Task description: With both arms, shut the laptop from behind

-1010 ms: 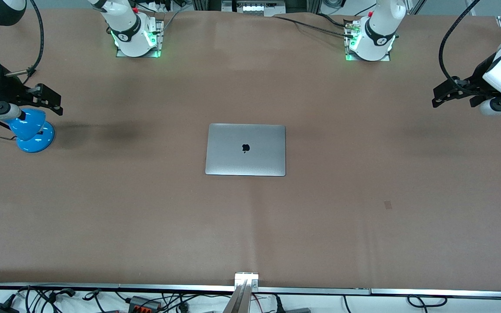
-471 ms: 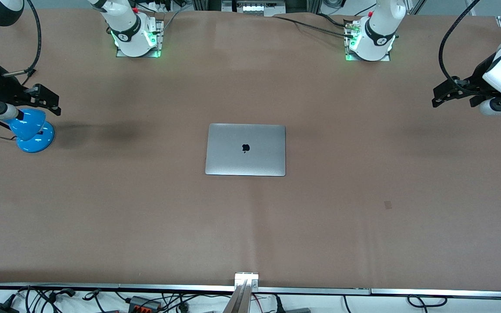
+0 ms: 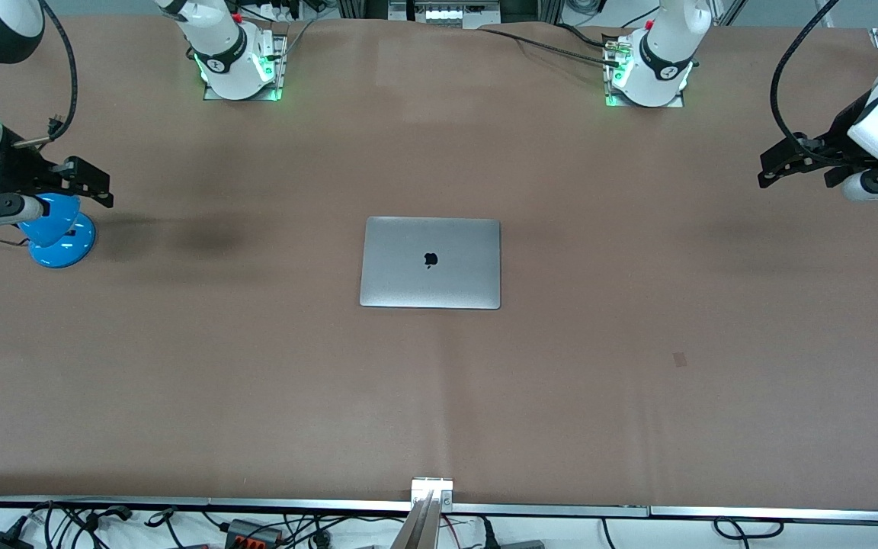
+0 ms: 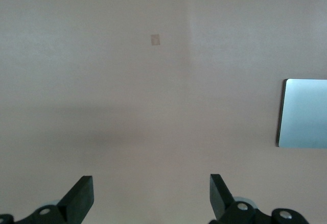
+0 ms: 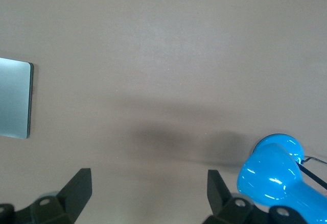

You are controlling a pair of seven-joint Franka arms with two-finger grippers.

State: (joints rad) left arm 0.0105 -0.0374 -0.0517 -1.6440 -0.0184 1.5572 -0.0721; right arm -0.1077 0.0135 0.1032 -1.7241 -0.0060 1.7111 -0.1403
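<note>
At mid-table the laptop (image 3: 430, 262) lay shut flat, lid up, so I judged the closing done. Farther up, my right gripper (image 3: 88, 183) hung over the blue lamp (image 3: 58, 232) and my left gripper (image 3: 786, 162) over its table end, both with jaws spread and empty

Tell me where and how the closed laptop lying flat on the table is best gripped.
Probably by a short side edge. The laptop lies shut and flat on the table, too broad to span from above, so fingers should come in low from an arm's end, pinching the thin slab. Both the left gripper and right gripper hang open, far off.
</note>
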